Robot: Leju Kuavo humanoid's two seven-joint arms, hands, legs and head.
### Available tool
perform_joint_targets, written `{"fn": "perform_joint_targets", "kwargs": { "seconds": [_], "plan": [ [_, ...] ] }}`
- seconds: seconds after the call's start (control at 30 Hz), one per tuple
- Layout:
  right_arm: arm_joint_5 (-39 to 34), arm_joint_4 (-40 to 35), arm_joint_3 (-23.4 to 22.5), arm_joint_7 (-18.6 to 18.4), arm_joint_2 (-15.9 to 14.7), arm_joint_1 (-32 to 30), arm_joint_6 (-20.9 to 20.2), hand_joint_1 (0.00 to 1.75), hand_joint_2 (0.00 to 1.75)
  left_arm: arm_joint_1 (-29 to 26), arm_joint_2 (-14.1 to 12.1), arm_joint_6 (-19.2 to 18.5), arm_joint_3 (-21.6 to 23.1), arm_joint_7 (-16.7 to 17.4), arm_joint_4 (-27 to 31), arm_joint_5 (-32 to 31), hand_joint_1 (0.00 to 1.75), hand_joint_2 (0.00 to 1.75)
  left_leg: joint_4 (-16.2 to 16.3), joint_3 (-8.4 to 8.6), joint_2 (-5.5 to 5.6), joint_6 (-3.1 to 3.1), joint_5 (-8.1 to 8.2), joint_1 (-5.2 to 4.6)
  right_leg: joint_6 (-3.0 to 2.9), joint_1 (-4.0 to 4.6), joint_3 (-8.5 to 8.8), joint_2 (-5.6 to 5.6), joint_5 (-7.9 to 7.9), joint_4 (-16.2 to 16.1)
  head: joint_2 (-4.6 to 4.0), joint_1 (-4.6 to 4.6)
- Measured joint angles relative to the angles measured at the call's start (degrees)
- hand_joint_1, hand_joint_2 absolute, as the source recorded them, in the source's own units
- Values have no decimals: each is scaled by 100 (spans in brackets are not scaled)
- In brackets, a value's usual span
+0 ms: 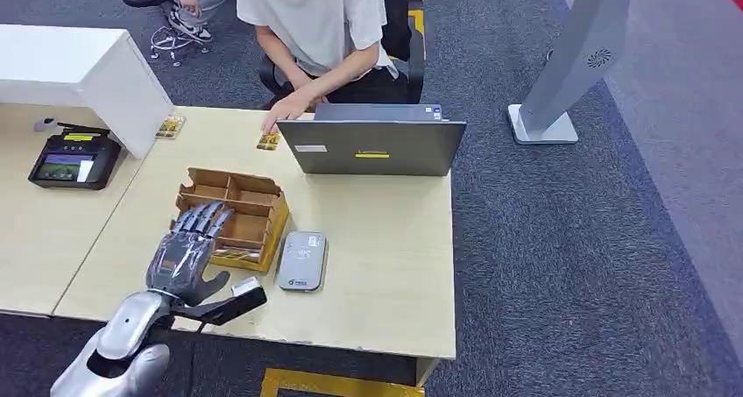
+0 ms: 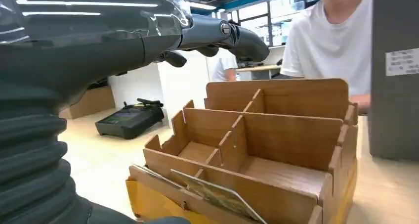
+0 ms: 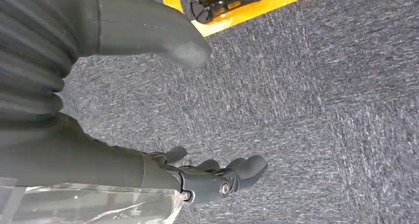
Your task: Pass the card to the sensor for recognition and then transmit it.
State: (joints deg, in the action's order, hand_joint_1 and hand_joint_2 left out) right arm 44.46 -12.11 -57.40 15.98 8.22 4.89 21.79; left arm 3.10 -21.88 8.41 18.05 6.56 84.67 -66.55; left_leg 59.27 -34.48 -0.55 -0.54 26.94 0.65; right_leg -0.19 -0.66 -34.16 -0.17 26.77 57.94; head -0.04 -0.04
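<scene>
The left hand (image 1: 187, 255) is hovering over the wooden card organizer (image 1: 235, 217) on the surface (image 1: 385, 248), fingers spread and grasping nothing — cards (image 2: 217, 197) are standing in its front slot. The grey card sensor (image 1: 302, 261) is lying just beside the organizer. The right hand (image 3: 212, 177) is hanging over the carpet (image 3: 321, 110), fingers loosely apart and empty.

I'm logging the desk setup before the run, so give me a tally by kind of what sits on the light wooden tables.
Laptop: 1
Wooden card organizer: 1
Grey card sensor: 1
Black terminal with screen: 1
White box: 1
Loose yellow card piles on the table: 2
Total: 7
</scene>
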Motion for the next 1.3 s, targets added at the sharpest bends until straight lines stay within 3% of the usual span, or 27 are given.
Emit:
{"fn": "perform_joint_targets", "kwargs": {
  "seconds": [0.7, 1.3],
  "plan": [
    [101, 0, 28, -35, 0, 1, -2, 0, 175, 1, 387, -13, -334, 101, -326, -79, 0, 175, 0, 0, 1, 0, 0, 0, 0, 0, -1, 0, 0, 0, 0, 0],
    [129, -2, 68, -2, 0, 103, -133, 0, 175, 230, 701, -98, -334, -258, -1053, -94, 0, 175, 1, 1, 1, 0, 0, 0, 0, 0, -1, 0, 0, 0, 0, -2]
  ]
}}
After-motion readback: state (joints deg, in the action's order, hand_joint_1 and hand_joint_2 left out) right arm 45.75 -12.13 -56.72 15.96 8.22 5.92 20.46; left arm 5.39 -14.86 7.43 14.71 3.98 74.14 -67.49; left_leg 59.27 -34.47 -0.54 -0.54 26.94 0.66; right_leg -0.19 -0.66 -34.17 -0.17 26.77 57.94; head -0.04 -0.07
